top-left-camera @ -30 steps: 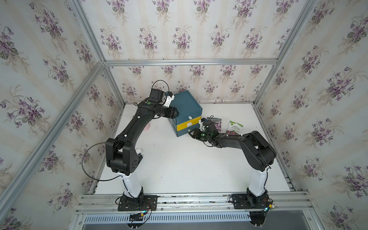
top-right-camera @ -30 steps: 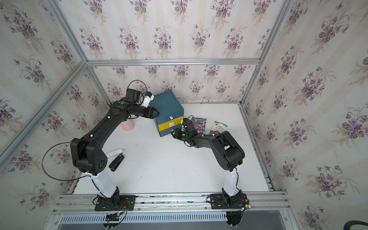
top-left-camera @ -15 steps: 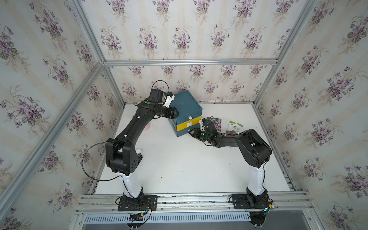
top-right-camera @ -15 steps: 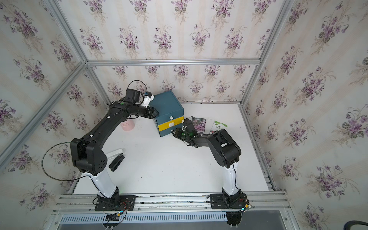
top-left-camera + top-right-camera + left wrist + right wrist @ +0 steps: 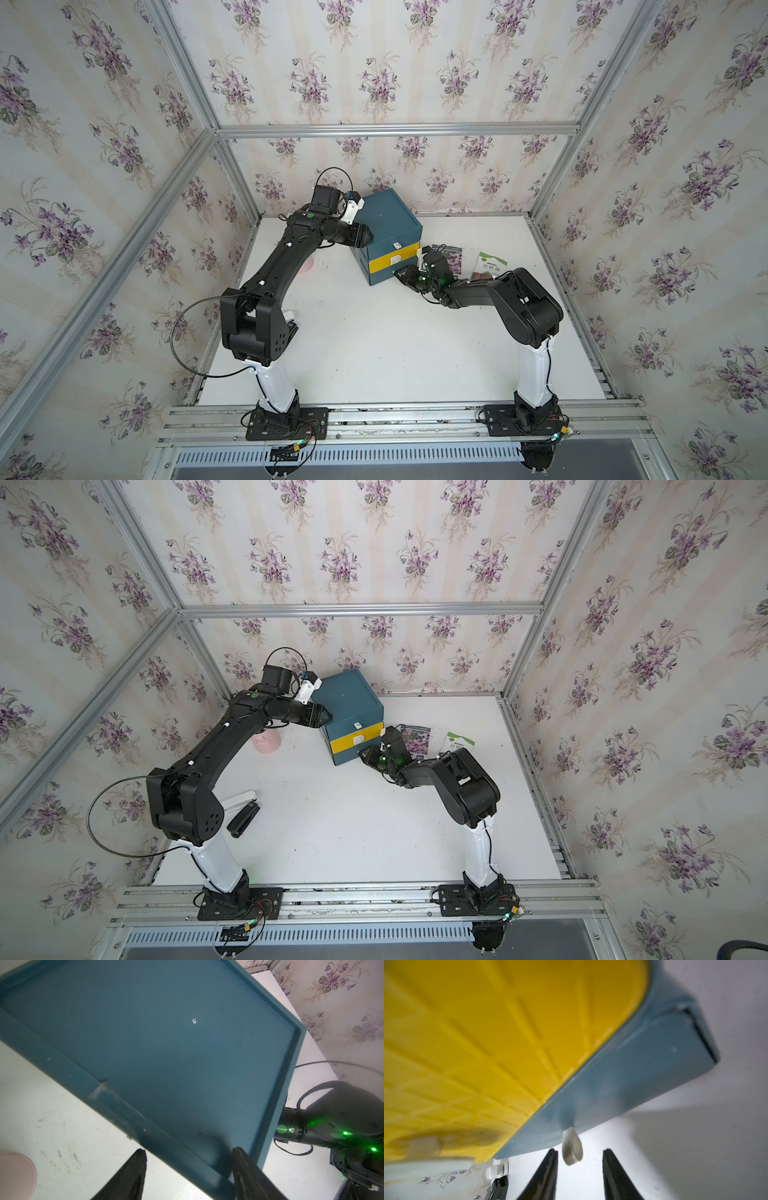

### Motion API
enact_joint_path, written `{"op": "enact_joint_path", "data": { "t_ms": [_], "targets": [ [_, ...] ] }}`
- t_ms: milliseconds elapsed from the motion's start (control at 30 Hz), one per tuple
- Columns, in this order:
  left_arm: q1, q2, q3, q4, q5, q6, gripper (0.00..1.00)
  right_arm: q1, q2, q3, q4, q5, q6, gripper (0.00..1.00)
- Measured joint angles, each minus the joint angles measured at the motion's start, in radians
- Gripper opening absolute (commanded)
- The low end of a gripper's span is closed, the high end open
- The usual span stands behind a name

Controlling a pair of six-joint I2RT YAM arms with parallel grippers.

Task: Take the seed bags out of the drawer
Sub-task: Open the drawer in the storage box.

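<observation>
A: Since a second ago the right gripper (image 5: pixel 403 275) has slid closer to the cabinet (image 5: pixel 388 218), down at its bottom drawer (image 5: pixel 623 1088). Its elbow has tucked in and its jaws have narrowed. The left arm hasn't budged.

B: How do the jaws stand?

A: Partly open, with one finger on either side of the white tab (image 5: pixel 572 1147) on that drawer. One finger is almost touching it, but there's no pinch yet. The left gripper (image 5: pixel 189 1150) is wide open at the cabinet's top corner, bracing it.

B: And the bags?

A: Two lie flat on the table (image 5: pixel 374 340) beside the cabinet, on the right arm's side. They are a purple bag (image 5: pixel 453 259) and a green-white bag (image 5: pixel 492 264). A third isn't in sight. It's likely still inside a drawer, though no view shows the inside.

B: So the step is opening the bottom drawer. What makes it go well?

A: The robot should centre the tab and close fully on it before pulling. The tab is small and looks soft, so a shallow pinch could slip. Then it should draw straight out along the drawer's run, low and level. The left gripper should keep its place so the cabinet doesn't slide with the pull, and the pull should end before the drawer comes right out
</observation>
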Motion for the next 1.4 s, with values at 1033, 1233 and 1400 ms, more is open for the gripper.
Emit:
{"op": "enact_joint_path", "data": {
  "t_ms": [1033, 1233, 1400],
  "targets": [
    [0.005, -0.005, 0.001, -0.012, 0.006, 0.002, 0.68, 0.004, 0.015, -0.012, 0.071, 0.010, 0.042, 0.00],
    [0.010, -0.019, -0.006, -0.029, -0.007, 0.003, 0.68, 0.019, -0.019, -0.060, 0.079, 0.006, 0.046, 0.00],
    [0.012, -0.027, -0.013, -0.036, -0.008, 0.003, 0.68, 0.025, -0.040, -0.102, 0.083, -0.002, 0.050, 0.00]
  ]
}}
